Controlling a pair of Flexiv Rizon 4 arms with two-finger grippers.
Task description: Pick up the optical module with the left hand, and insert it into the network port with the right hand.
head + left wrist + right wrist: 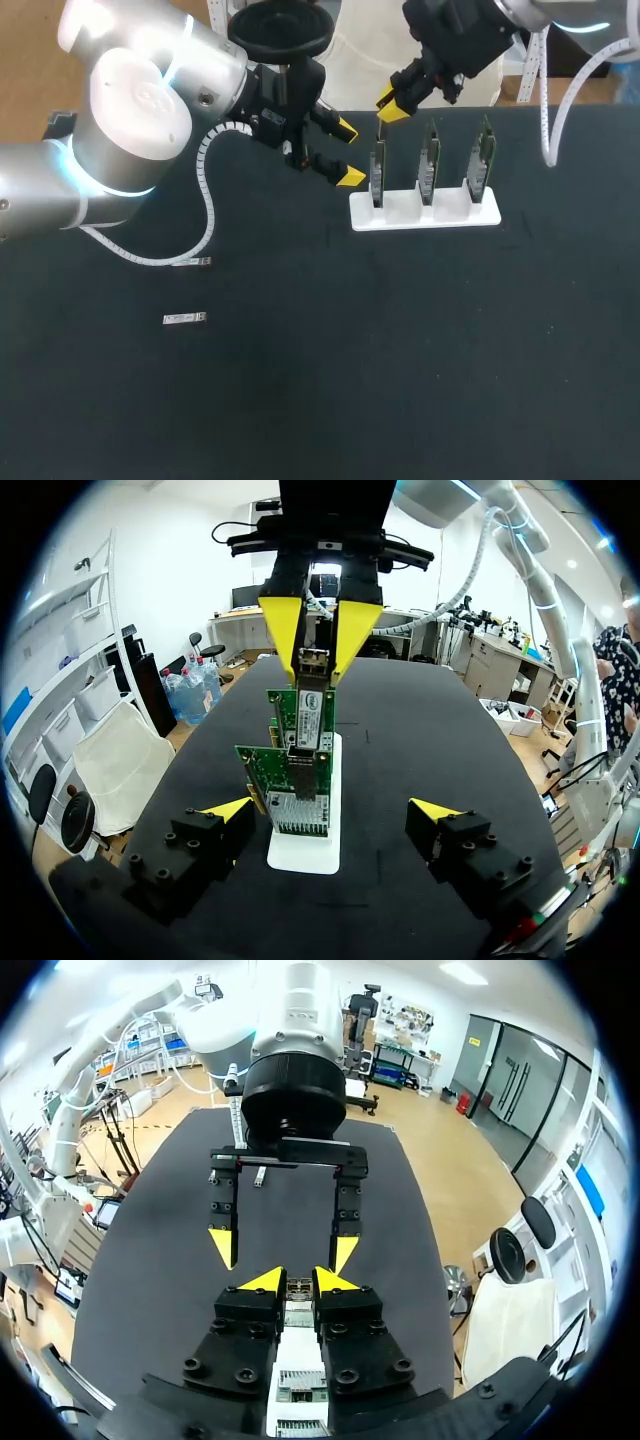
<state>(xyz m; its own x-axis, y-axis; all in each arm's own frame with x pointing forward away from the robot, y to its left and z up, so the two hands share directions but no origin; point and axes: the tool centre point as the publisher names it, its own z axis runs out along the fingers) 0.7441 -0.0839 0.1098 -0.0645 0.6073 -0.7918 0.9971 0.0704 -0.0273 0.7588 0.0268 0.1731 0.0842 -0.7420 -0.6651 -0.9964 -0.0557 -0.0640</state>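
My right gripper (392,104) is shut on a small metal optical module (313,661), held just above the leftmost network card (378,172) on the white stand (425,213). In the right wrist view the module (298,1289) sits between the yellow tips of this gripper (298,1280), with the cards right below. My left gripper (347,153) hovers wide open and holding nothing just left of the stand, facing the cards. In the left wrist view it (330,810) frames the nearest card (298,790), with the right gripper (320,630) above.
Two more network cards (429,165) (482,160) stand upright in the stand's other slots. Two spare optical modules (185,318) (192,262) lie on the black table at the left. A white cable (205,215) loops down from my left arm.
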